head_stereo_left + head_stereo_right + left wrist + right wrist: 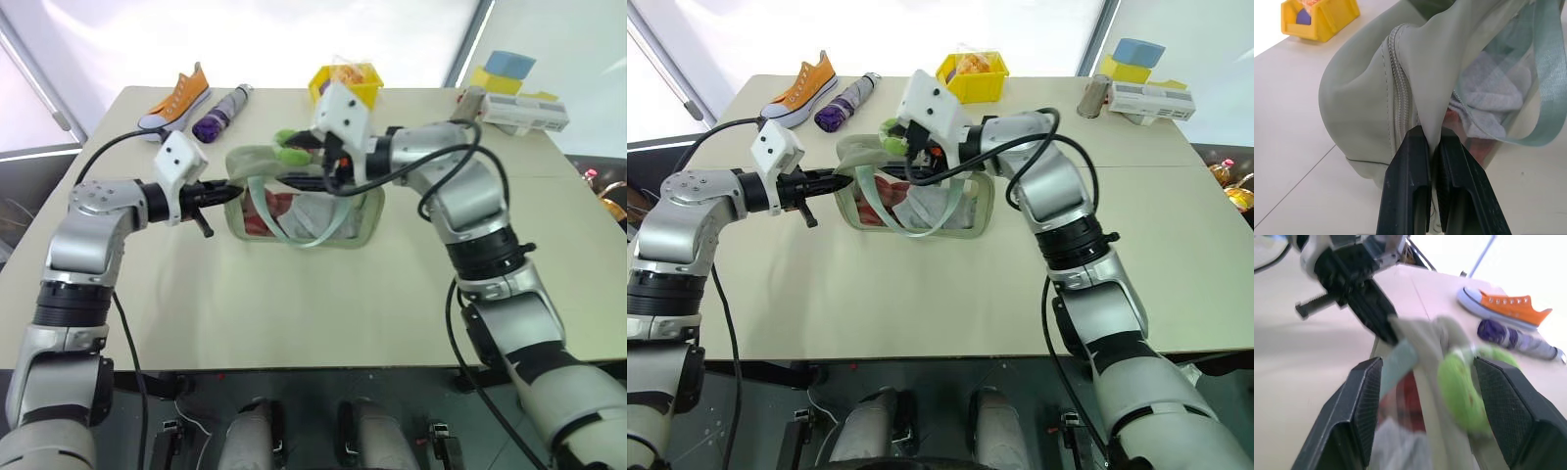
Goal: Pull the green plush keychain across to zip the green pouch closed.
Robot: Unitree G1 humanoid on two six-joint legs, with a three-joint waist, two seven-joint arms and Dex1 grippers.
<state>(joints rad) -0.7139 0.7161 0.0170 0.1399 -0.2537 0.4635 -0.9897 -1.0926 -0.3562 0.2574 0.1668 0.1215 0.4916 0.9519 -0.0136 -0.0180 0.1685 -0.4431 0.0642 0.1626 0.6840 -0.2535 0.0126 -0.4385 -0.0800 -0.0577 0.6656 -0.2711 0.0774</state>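
The green pouch (328, 223) lies mid-table, pale sage with a clear front panel, its mint strap (1547, 73) looping over the front. My left gripper (1431, 141) is shut on the fabric at the pouch's left end, beside the zipper (1399, 93). The green plush keychain (1463, 390), a lime fuzzy blob, sits at the pouch's top near that same end. My right gripper (1427, 363) stands open over the pouch top, one finger on each side of the keychain and not pressing on it. Red and grey contents show inside the pouch.
At the back of the table stand a yellow bin (346, 83), an orange sneaker (176, 98) and a purple folded umbrella (222, 113). A can (1094, 95), a white box (524, 115) and sponges sit at the back right. Bare tabletop lies in front of the pouch.
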